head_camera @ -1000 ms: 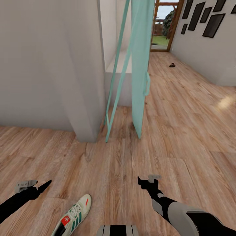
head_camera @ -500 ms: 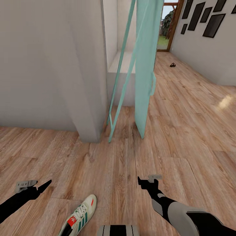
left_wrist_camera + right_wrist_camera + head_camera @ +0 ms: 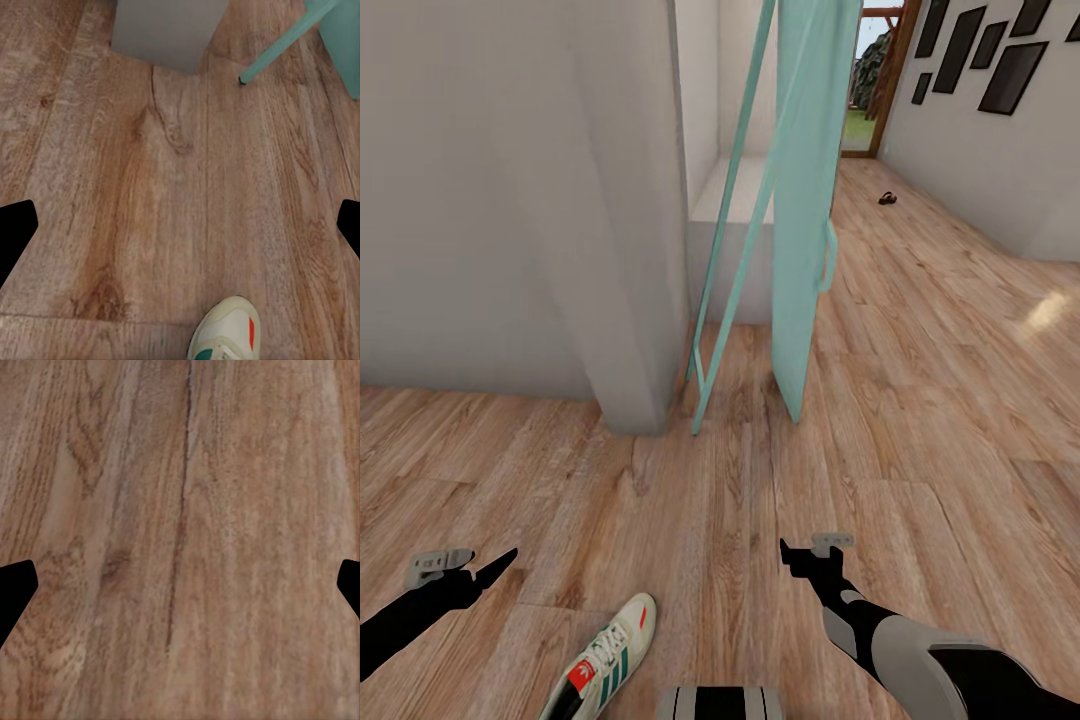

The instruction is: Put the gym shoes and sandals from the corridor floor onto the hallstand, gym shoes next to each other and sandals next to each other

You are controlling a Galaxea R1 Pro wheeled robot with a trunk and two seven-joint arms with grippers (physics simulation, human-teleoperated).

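Observation:
One cream-white gym shoe (image 3: 605, 660) with green stripes and a red tongue label lies on the wood corridor floor (image 3: 710, 500), between my two arms. Its toe (image 3: 225, 330) shows in the left wrist view. My left gripper (image 3: 475, 565) hangs open to the left of the shoe, apart from it. My right gripper (image 3: 808, 550) is open over bare planks to the shoe's right. Both grippers, left (image 3: 180, 229) and right (image 3: 180, 589), have nothing between their fingers. A small dark shape (image 3: 887, 198), perhaps a sandal, lies far down the corridor. I cannot tell whether the pale grey-white block (image 3: 510, 200) belongs to the hallstand.
A turquoise-framed panel (image 3: 805, 200) stands ahead beside the grey-white block, its leg (image 3: 259, 69) touching the floor. A low white ledge (image 3: 725, 195) sits behind it. The corridor runs on to the right past a wall with dark picture frames (image 3: 1000, 60) toward a doorway.
The whole picture has shifted a little as the camera moved: the block and turquoise panel sit further right and so does the shoe. Both arms hold the same pose, grippers open.

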